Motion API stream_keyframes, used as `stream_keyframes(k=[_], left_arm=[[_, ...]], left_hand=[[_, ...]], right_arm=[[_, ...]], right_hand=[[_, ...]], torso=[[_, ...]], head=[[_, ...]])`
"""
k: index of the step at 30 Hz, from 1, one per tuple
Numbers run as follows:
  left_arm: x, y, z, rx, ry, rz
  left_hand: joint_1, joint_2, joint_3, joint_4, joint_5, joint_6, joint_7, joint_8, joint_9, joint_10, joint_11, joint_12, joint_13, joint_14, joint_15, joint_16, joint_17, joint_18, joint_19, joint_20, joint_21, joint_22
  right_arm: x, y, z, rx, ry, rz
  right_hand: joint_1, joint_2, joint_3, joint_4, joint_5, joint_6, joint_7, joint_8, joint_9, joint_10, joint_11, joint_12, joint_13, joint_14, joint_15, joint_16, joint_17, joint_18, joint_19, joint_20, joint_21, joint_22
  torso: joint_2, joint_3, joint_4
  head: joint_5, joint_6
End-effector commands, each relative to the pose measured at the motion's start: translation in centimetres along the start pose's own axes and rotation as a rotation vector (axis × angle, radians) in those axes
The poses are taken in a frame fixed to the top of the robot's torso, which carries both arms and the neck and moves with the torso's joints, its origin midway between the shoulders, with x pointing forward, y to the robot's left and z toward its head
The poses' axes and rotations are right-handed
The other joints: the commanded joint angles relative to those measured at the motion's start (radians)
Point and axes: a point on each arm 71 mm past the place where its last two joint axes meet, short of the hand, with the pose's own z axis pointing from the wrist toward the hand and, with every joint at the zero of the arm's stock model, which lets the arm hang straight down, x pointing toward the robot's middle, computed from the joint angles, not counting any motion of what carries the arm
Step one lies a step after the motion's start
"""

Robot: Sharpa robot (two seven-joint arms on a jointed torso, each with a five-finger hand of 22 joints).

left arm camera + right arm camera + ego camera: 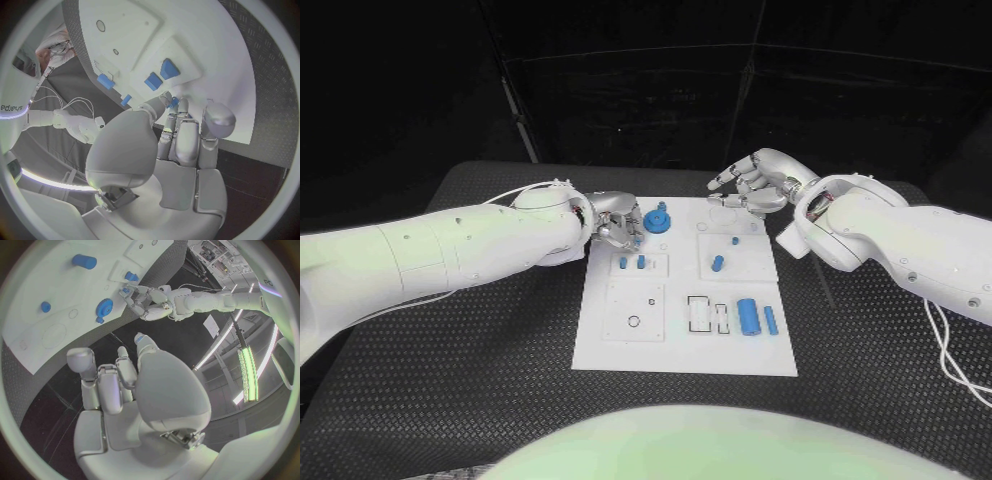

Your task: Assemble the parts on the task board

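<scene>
Fingers (pixel 187 132) of my left hand (pixel 610 228) curl at the task board (pixel 625 345)'s upper-left edge; whether they pinch anything, I cannot tell. Right hand (pixel 754 185) hovers empty, fingers bent, upper centre. Blue parts (pixel 759 317) lie mid-frame; a clumsy push could scatter them.

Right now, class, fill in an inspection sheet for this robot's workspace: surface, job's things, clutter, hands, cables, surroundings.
Surface: black textured table.
Job's things: white task board at the centre; blue parts on it, including a round part near the far edge, small parts beside the left hand and two cylinders near the right edge.
Clutter: nothing seen.
Hands: left hand at the board's far left corner; right hand beyond its far edge, holding nothing.
Cables: white cable along the right arm.
Surroundings: dark.
</scene>
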Motion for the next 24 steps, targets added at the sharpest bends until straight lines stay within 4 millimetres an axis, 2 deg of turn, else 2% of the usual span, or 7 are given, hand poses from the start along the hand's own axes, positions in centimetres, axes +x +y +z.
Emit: stream_keyframes(k=[1, 24], left_arm=[[0.22, 0.26, -0.07, -0.019, 0.020, 0.000], [0.13, 0.29, -0.14, -0.018, 0.006, -0.001]], left_hand=[[0.002, -0.011, 0.005, -0.004, -0.004, -0.007, 0.002, -0.005, -0.002, -0.007, 0.000, -0.008, -0.001, 0.006, 0.007, 0.003, -0.002, -0.011, -0.005, 0.006, 0.001, 0.002], [0.001, -0.018, 0.015, -0.005, -0.004, -0.038, 0.003, -0.033, -0.014, -0.021, 0.005, -0.033, -0.002, 0.003, 0.011, 0.004, -0.011, -0.010, -0.007, 0.012, 0.005, 0.008]], right_arm=[[-0.05, 0.15, 0.02, -0.008, 0.001, 0.002], [-0.09, 0.12, 0.01, -0.009, -0.001, 0.002]], right_hand=[[-0.003, 0.007, 0.003, 0.005, 0.005, 0.001, -0.003, 0.006, 0.000, -0.004, -0.001, -0.002, 0.001, 0.051, -0.007, -0.005, 0.024, 0.015, -0.008, 0.001, -0.007, -0.001], [-0.003, 0.007, 0.003, 0.005, 0.005, 0.001, -0.003, 0.006, 0.000, -0.004, -0.001, -0.002, 0.001, 0.051, -0.007, -0.005, 0.024, 0.015, -0.008, 0.001, -0.007, -0.001]], torso=[[0.000, 0.0001, 0.0012], [0.000, 0.0000, 0.0001]], head=[[0.000, 0.000], [0.002, 0.000]])
